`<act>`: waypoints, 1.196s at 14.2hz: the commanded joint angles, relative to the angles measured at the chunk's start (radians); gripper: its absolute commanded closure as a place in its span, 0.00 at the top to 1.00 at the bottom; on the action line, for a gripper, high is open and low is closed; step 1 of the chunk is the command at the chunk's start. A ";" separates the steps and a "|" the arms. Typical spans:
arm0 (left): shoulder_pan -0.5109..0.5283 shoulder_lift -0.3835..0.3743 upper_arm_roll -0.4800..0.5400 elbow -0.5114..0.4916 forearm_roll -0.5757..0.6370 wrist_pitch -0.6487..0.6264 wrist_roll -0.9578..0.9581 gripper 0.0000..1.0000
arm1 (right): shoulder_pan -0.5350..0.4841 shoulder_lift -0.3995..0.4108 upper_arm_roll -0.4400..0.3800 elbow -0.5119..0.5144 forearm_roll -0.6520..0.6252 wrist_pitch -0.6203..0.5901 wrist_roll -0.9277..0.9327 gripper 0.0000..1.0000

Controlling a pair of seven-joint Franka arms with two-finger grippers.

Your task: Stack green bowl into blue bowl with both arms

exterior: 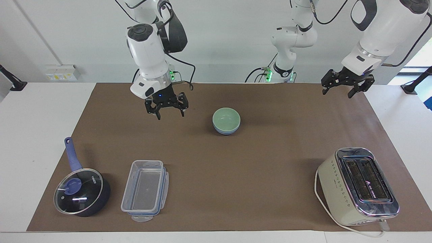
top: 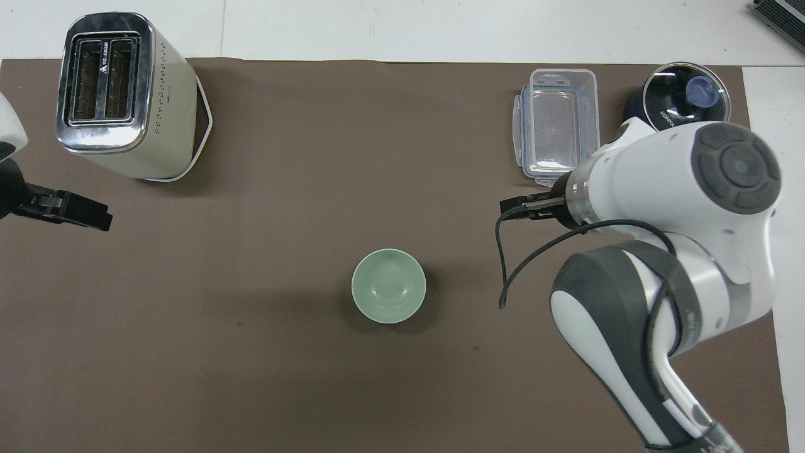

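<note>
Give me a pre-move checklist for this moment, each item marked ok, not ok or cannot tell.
1. Green bowl seated inside the blue bowl: ok.
2. Stack upright on the brown mat: ok.
3. Right gripper open, holding nothing, raised over bare mat toward the right arm's end: ok.
4. Left gripper open, holding nothing, waiting above the mat's corner at the left arm's end: ok.
5. Toaster, plastic container and saucepan apart from the stack: ok.
</note>
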 commanded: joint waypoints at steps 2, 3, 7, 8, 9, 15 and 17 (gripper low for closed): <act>0.009 -0.026 -0.004 -0.029 0.007 0.003 0.006 1.00 | -0.058 -0.058 0.006 0.016 -0.008 -0.065 0.008 1.00; 0.009 -0.026 -0.004 -0.029 0.007 0.002 0.006 1.00 | -0.075 -0.077 -0.001 0.017 -0.008 -0.091 0.006 1.00; 0.009 -0.026 -0.004 -0.029 0.007 0.003 0.006 1.00 | -0.096 -0.103 -0.044 0.103 -0.020 -0.232 0.006 1.00; 0.009 -0.026 -0.004 -0.029 0.007 0.003 0.006 1.00 | -0.086 -0.104 -0.091 0.120 -0.025 -0.250 -0.004 1.00; 0.009 -0.026 -0.004 -0.029 0.007 0.003 0.006 1.00 | -0.049 -0.109 -0.151 0.134 -0.025 -0.278 -0.006 1.00; 0.009 -0.026 -0.004 -0.029 0.007 0.003 0.006 1.00 | 0.001 -0.111 -0.342 0.253 -0.033 -0.454 -0.113 1.00; 0.009 -0.026 -0.004 -0.029 0.007 0.002 0.006 1.00 | -0.019 -0.138 -0.330 0.221 -0.034 -0.454 -0.118 1.00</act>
